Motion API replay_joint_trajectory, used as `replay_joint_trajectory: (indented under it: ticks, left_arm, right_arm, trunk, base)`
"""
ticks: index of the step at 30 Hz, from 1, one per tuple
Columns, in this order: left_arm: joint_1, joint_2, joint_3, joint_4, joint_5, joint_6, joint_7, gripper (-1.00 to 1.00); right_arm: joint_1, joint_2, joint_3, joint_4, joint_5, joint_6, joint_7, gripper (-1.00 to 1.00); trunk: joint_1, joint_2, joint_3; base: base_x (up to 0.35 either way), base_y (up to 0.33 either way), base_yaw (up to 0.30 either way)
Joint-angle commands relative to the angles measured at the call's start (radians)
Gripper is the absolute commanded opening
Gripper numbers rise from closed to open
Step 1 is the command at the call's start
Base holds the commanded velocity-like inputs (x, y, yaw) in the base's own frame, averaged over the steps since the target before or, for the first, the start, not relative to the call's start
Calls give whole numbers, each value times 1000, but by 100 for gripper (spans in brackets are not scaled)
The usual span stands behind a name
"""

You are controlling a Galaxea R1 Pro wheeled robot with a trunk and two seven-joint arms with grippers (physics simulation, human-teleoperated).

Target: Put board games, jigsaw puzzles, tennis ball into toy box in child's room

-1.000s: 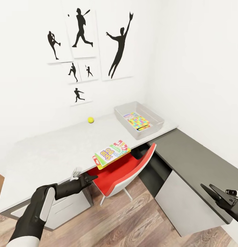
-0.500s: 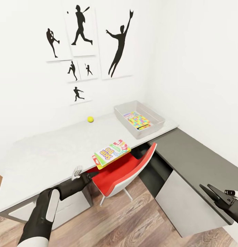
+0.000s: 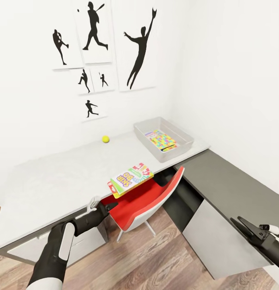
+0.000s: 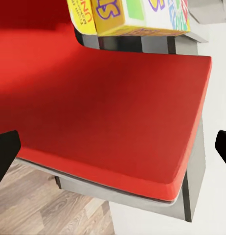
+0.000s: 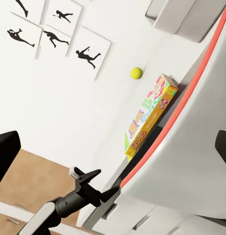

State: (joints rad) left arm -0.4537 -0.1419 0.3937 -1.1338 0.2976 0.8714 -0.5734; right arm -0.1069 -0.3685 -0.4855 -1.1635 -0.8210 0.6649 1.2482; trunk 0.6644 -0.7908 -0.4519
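Here, at the near edge of the desk [image 3: 46, 181], the left gripper [image 3: 100, 205] is hovering low with its fingers apart and nothing between them, just short of the red chair [image 3: 143, 201] tucked under the desktop. The right gripper [image 3: 252, 228] is hanging well off to the side over the dark counter [image 3: 232, 181], its fingers also spread and empty. Just beyond the left gripper, the yellow game box [image 3: 130, 179] is lying flat with one end jutting over the desk edge above the chair seat. Farther back, the tennis ball [image 3: 105, 139] is sitting alone near the wall, and the grey toy box [image 3: 183, 139] is standing at the desk's far corner with a multicoloured puzzle [image 3: 160, 140] already lying inside.

The game box looks to be the next pick. The overhang is offering a ready grip: sliding one finger under the jutting end and one over the lid, clear of the chair back, seems the safest approach, and keeping the box level during the carry to the toy box should stop it slipping.
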Motion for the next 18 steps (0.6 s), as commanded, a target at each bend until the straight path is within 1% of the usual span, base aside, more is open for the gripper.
replay_joint_trajectory:
  ticks: [1, 3, 4, 5, 6, 7, 8, 10, 12, 14, 18]
  left_arm:
    - [-1, -2, 4, 0, -1, 6, -2, 100]
    - [-2, -3, 6, 0, 9, 5, 3, 100]
    - [-2, -4, 7, 0, 23, 4, 5, 100]
    - [-2, -4, 7, 0, 42, 4, 7, 100]
    - [-2, -5, 7, 0, 54, 4, 8, 100]
    - [-2, -5, 7, 0, 78, 4, 9, 100]
    - [-2, -4, 6, 0, 100, 4, 9, 100]
    - [-3, -3, 6, 0, 137, 4, 10, 100]
    - [-3, -3, 6, 0, 154, 4, 10, 100]
    - [-3, -4, 6, -1, 162, 4, 11, 100]
    - [-3, -4, 6, -2, 181, 4, 11, 100]
  right_arm:
    - [-1, 0, 1, 0, -4, 8, 0, 100]
    - [-1, 4, 2, 1, -4, 7, -1, 100]
    - [-1, 8, 3, -1, -4, 5, -2, 100]
    - [-1, 13, 4, -4, -4, -2, -3, 100]
    - [-1, 17, 6, -5, -4, -9, -4, 100]
    - [-1, 28, 9, -5, -4, -24, -7, 100]
    - [-1, 38, 12, -3, -4, -39, -11, 100]
    - [-1, 48, 17, 0, -4, -58, -21, 100]
    - [-1, 52, 19, 1, -3, -66, -26, 100]
    - [-1, 53, 20, 1, 2, -69, -28, 100]
    - [-1, 55, 19, 2, 24, -79, -31, 100]
  trunk:
    - [4, -8, -4]
    - [12, -22, -11]
    - [16, -29, -14]
    - [19, -36, -17]
    - [23, -43, -20]
    - [27, -50, -23]
    - [27, -50, -23]
    - [27, -50, -23]
    - [27, -50, -23]
    - [27, -50, -23]
    - [27, -50, -23]
  base:
    - [0, 0, 0]
    - [0, 0, 0]
    - [0, 0, 0]
    - [0, 0, 0]
    - [0, 0, 0]
    - [0, 0, 0]
    - [0, 0, 0]
    - [0, 0, 0]
    - [0, 0, 0]
    - [0, 0, 0]
    - [0, 0, 0]
